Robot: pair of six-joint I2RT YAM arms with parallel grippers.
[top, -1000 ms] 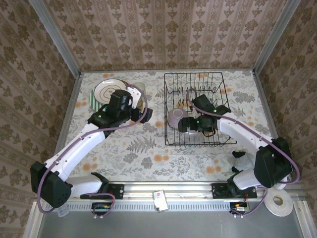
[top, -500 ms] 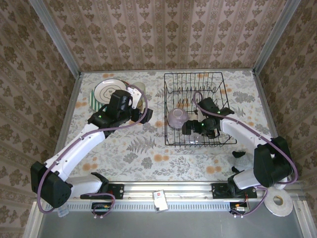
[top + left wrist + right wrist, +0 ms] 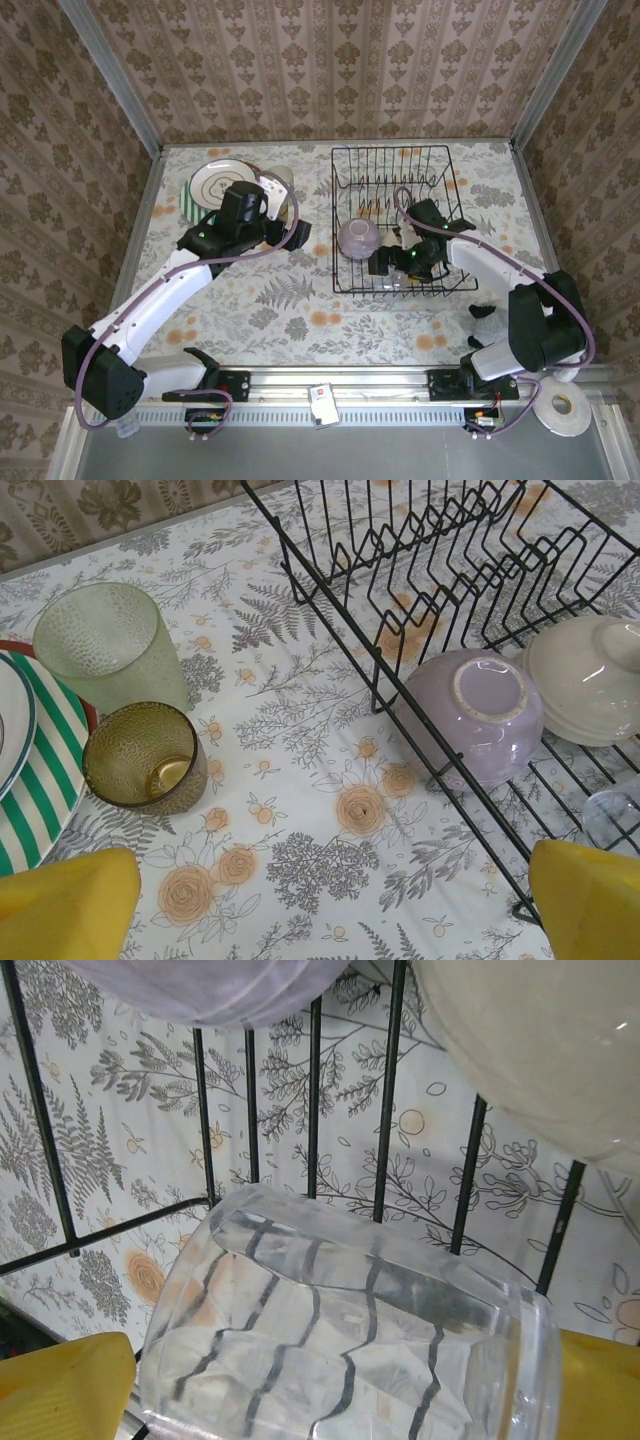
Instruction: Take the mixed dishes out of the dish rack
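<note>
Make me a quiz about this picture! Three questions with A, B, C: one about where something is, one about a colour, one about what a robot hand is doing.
1. Where is the lavender bowl?
A. on a striped plate
B. in the dish rack
C. in a gripper

2. What colour is the dish rack?
A. white
B. black
C. red

3. How is the left gripper?
A. shut on a cup
B. shut on a plate
C. open and empty

Answers:
1 B: it sits bottom-up inside the wires.
2 B: its wires are black.
3 C: its yellow fingers stand wide apart with nothing between them.
</note>
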